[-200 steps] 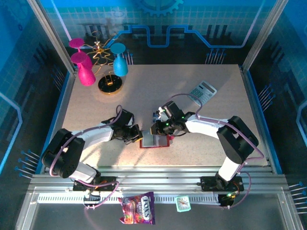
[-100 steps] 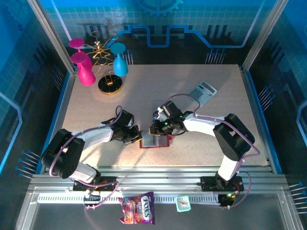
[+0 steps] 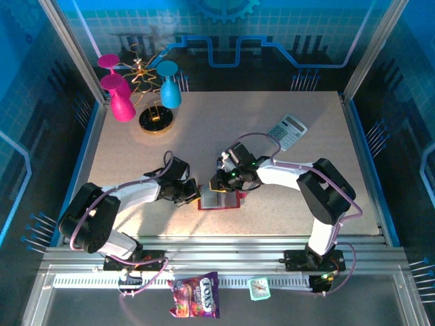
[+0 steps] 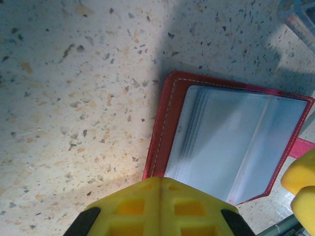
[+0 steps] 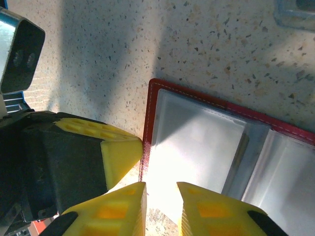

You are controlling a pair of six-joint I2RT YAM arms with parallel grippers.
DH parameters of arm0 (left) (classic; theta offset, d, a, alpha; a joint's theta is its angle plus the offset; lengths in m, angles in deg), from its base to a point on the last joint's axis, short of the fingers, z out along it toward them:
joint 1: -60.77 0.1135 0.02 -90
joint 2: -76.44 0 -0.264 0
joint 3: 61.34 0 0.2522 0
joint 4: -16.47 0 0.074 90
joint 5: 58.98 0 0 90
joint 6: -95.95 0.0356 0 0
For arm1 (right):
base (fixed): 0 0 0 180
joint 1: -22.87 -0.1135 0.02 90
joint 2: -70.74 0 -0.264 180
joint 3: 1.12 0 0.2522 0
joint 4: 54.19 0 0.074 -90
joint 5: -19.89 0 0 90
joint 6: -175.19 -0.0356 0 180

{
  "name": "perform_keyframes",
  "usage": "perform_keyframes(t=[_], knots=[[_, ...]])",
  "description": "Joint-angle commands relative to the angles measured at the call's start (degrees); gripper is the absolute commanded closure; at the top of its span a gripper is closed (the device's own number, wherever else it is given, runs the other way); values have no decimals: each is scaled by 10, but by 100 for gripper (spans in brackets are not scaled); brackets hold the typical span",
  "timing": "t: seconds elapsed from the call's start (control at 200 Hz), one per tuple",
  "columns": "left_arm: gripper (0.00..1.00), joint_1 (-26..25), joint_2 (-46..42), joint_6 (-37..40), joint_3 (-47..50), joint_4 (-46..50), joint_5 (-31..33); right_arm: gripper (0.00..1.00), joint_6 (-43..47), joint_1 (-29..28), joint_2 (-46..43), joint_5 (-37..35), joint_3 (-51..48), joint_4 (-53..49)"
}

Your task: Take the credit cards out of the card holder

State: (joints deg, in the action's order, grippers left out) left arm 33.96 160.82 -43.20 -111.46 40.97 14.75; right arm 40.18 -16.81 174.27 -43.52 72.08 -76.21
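The card holder (image 3: 219,200) lies open on the table, red outside with grey pockets (image 4: 231,137) facing up. No credit cards can be seen inside those pockets. My left gripper (image 3: 195,193) is shut, its joined yellow fingertips (image 4: 160,181) pressing on the holder's left red edge. My right gripper (image 3: 219,185) hovers over the holder's back left part, its jaws (image 5: 161,191) a little open with nothing between them. The left gripper's yellow fingertip (image 5: 120,152) sits just beside the right one.
A clear plastic box (image 3: 224,164) sits just behind the holder. A grey calculator (image 3: 287,130) lies at the back right. Pink and teal goblets (image 3: 122,102) and a gold stand on a black base (image 3: 157,119) are at the back left. A candy packet (image 3: 195,295) lies on the front rail.
The right arm has shifted slightly left over the card holder. The left arm has stayed still on the holder's edge.
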Motion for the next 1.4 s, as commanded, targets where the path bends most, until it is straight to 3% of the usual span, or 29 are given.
perform_keyframes(t=[0.0, 1.396], knots=[[95, -3, 5, 3, 13, 3, 3, 76, 1, 1, 14, 14, 15, -13], [96, 1, 35, 27, -2, 19, 17, 67, 0, -19, 54, 37, 29, -29]])
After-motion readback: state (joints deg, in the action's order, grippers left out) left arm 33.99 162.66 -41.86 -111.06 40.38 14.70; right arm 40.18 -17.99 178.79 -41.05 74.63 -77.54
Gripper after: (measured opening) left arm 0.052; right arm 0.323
